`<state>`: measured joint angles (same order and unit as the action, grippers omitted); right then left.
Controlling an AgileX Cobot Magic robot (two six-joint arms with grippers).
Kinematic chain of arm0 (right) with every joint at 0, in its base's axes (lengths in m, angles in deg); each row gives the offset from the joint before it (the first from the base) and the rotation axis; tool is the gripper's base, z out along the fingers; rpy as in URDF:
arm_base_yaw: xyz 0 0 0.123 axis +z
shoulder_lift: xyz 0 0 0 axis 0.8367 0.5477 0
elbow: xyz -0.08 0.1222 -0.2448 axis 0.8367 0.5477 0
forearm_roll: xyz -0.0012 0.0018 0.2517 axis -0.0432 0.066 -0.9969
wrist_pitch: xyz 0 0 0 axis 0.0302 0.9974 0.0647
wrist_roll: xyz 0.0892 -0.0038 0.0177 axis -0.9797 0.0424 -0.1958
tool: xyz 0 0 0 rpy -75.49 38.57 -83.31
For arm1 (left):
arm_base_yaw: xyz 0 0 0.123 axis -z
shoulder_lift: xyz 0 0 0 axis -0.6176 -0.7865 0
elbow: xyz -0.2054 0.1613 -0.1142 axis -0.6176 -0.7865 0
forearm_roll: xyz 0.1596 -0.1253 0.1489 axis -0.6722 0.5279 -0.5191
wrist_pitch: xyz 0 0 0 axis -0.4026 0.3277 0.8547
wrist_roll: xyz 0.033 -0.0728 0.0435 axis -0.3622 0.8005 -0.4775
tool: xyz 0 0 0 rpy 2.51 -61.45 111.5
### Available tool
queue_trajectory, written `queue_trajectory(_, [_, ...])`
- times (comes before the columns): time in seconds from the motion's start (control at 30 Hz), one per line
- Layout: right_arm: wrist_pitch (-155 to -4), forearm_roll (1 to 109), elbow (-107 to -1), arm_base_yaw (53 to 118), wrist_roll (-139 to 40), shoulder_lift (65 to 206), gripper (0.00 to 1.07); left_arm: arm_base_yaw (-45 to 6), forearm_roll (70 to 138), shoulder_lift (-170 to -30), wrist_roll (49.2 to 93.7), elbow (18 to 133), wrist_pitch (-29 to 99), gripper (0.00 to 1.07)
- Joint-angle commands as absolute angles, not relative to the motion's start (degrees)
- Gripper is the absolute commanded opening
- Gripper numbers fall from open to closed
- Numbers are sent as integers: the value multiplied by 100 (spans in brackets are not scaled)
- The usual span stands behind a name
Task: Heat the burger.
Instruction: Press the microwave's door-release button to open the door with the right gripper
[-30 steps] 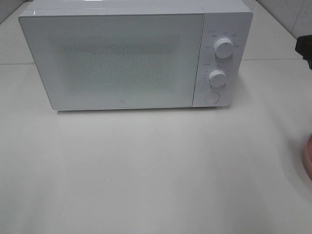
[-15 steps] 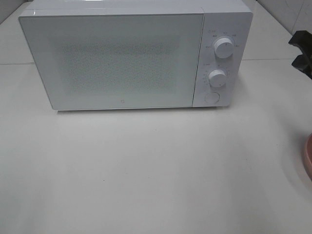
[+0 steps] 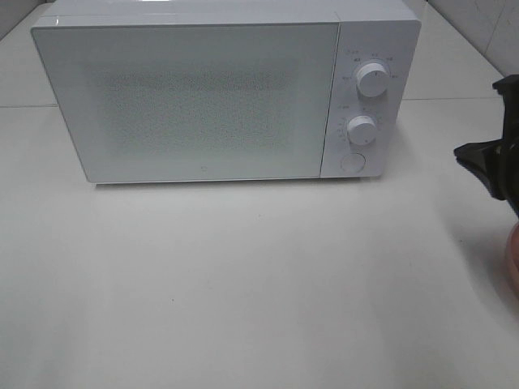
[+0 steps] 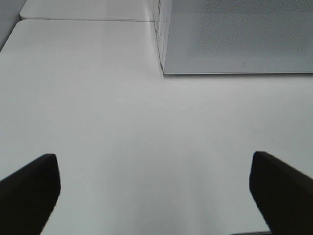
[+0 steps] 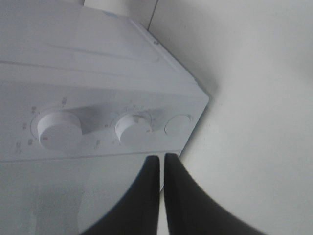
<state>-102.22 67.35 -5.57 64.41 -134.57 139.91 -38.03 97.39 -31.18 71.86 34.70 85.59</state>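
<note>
1. Left gripper [image 4: 155, 196]: jaws are spread wide with nothing between them. It hovers over bare table [image 3: 243, 284], in front of the microwave [image 3: 195, 16] near its left corner. It does not show in the high view.
2. Microwave door [image 3: 186, 97]: shut, flush with the front. The speckled window shows me nothing of the inside.
3. Control panel, right of the door: upper knob [image 3: 372, 80], lower knob [image 3: 362, 130] beneath it, and a round button [image 3: 352, 162] just under that.
4. Right gripper [image 5: 161, 157]: jaws are pressed together and hold nothing. It is near the panel's right side but apart from it, tips aimed toward the microwave.
5. Far right edge of the high view: only a sliver of a pink plate [image 3: 513, 259], near the right gripper.
6. Burger: not in any view. My guess is it sits on that plate, out of frame.
7. Risk: if I push the button with the closed tips, a slight miss lands on the lower knob just beside it.
8. Risk: a hard push could slide the microwave back on the smooth table.
9. Risk: if the door swings out leftward, it may strike the left gripper waiting in front.
10. Risk: the right arm could clip the plate.
11. Burger heading and long axis: I cannot tell, as the burger is hidden.
</note>
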Motion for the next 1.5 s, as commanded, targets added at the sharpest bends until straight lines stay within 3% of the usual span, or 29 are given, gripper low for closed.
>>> queue_trajectory(0.03, [-10577,6672,-431,6607,-13618,14031,0,-3803,9750,-3037,7174,3487,8548,98])
queue_trajectory(0.33, [-11167,6391,-414,7043,-13618,14575,0,-3803,9750,-3037,7174,3487,8548,98])
queue_trajectory(0.53, [-12348,5835,-414,7450,-13618,15497,1,-3803,9750,-3037,7174,3487,8548,98])
queue_trajectory(0.7, [-13236,5835,-425,7484,-13715,16145,1,-3803,9750,-3037,7174,3487,8548,98])
queue_trajectory(1.2, [-13471,5967,-1044,7484,-14242,17314,3,-3803,9750,-3037,7174,3487,8548,98])
queue_trajectory(1.5, [-13579,4552,-1336,8091,-14323,17514,1,-3803,9750,-3037,7174,3487,8548,98])
